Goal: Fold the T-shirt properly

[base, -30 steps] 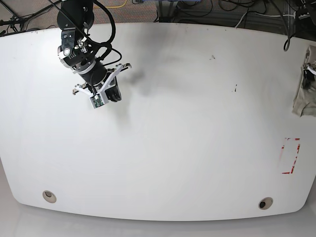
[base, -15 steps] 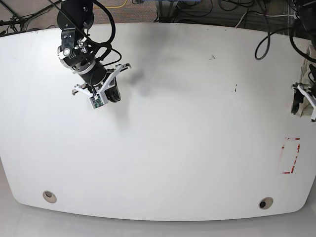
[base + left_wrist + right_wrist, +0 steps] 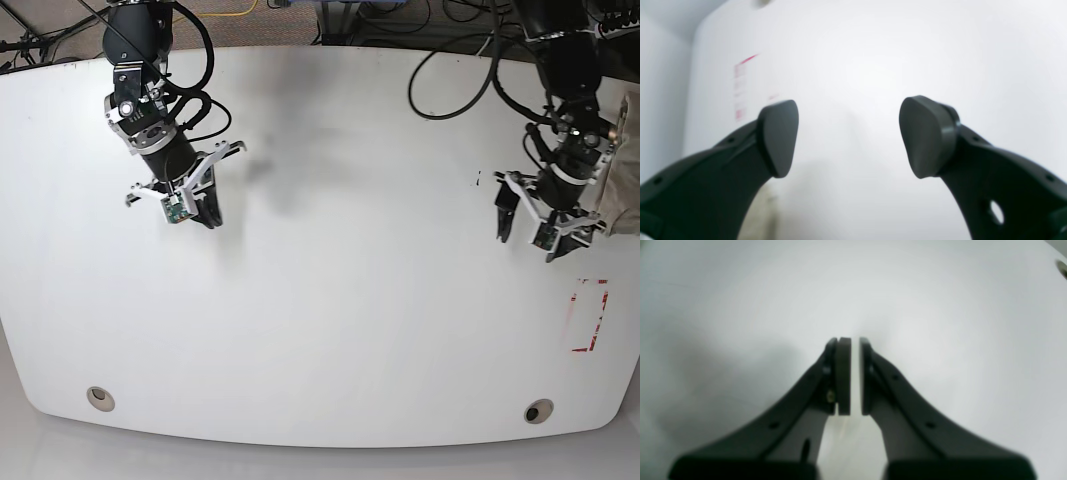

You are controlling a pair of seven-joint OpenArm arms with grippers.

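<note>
The khaki T-shirt (image 3: 627, 170) shows only as a bunched strip at the table's far right edge, mostly cut off by the frame. My left gripper (image 3: 524, 235) hovers over bare table just left of it, open, with nothing between its pads (image 3: 778, 138). A blurred beige patch (image 3: 761, 216) lies low in the left wrist view, behind the left finger. My right gripper (image 3: 205, 214) hangs over the table's back left, far from the shirt. Its pads (image 3: 843, 373) stand nearly together and hold nothing.
A red rectangular marking (image 3: 590, 315) sits on the white table (image 3: 350, 300) near the front right, also visible as a marking (image 3: 741, 86) in the left wrist view. Two round holes (image 3: 99, 398) (image 3: 538, 411) lie near the front edge. Cables hang behind the table.
My left arm has come in from the right edge and swung left over the table, away from the shirt. My right arm has shifted slightly left and forward.
</note>
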